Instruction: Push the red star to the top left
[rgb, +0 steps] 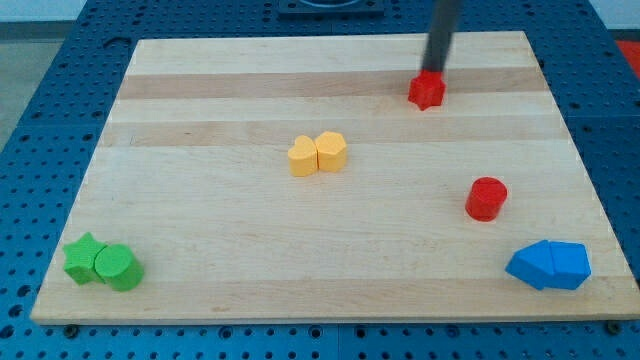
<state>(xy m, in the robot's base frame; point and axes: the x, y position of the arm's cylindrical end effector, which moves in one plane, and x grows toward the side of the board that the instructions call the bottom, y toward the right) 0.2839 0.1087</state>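
Light wood counter (200, 250) with plank stripes running across, sitting on a blue pegboard (40, 120). Stuff on it: red star (426, 90) up around 1 o'clock, with my tip (435, 72) right at its top edge. Yellow heart (303, 157) and yellow hexagon block (331, 151) touching each other near the middle. Red cylinder (486, 198) at roughly 4 o'clock. Two blue blocks (548, 265) pressed together at 5 o'clock, shapes hard to tell. Green star (84, 258) and green cylinder (119, 267) touching, down at 8 o'clock.
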